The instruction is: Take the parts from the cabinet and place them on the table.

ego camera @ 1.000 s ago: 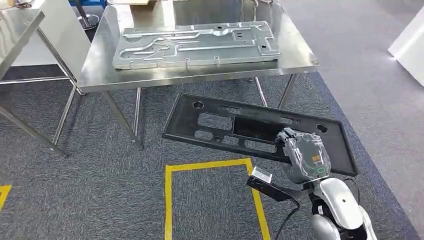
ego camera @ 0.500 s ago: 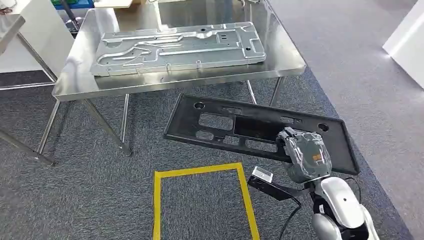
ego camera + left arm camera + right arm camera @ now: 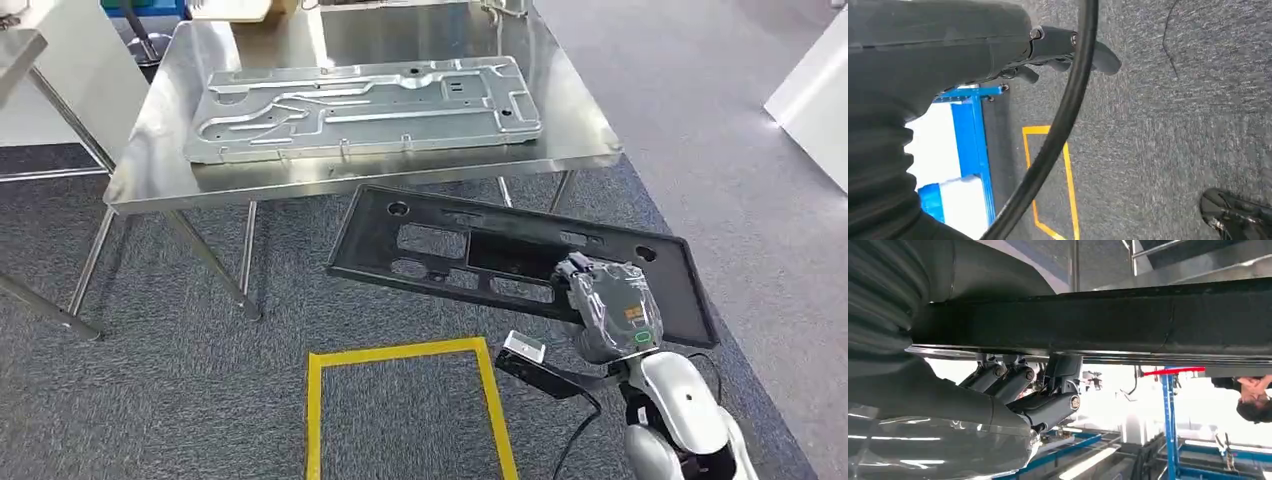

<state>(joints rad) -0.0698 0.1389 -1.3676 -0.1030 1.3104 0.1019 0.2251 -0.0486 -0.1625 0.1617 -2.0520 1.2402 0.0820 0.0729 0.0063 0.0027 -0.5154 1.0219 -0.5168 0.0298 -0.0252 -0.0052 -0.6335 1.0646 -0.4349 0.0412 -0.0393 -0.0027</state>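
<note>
- The right hand (image 3: 607, 305) is gripping the near long edge of the black panel (image 3: 480, 250) at lower right of the head view, fingers curled over the edge.
- The panel is hanging flat in the air over the grey carpet (image 3: 150, 380), in the centre of the frame, just in front of the table (image 3: 150, 180) and higher than its top.
- In the right wrist view the fingers (image 3: 1048, 402) are clamping the panel's edge (image 3: 1148, 320).
- A silver stamped plate (image 3: 360, 105) is lying flat on the table in the upper centre.
- A yellow tape square (image 3: 400, 352) is showing on the carpet at bottom centre.
- The left hand (image 3: 1068, 50) is hanging over the carpet with its fingers curled in, holding nothing; a black cable (image 3: 1063, 115) is crossing in front of it.
</note>
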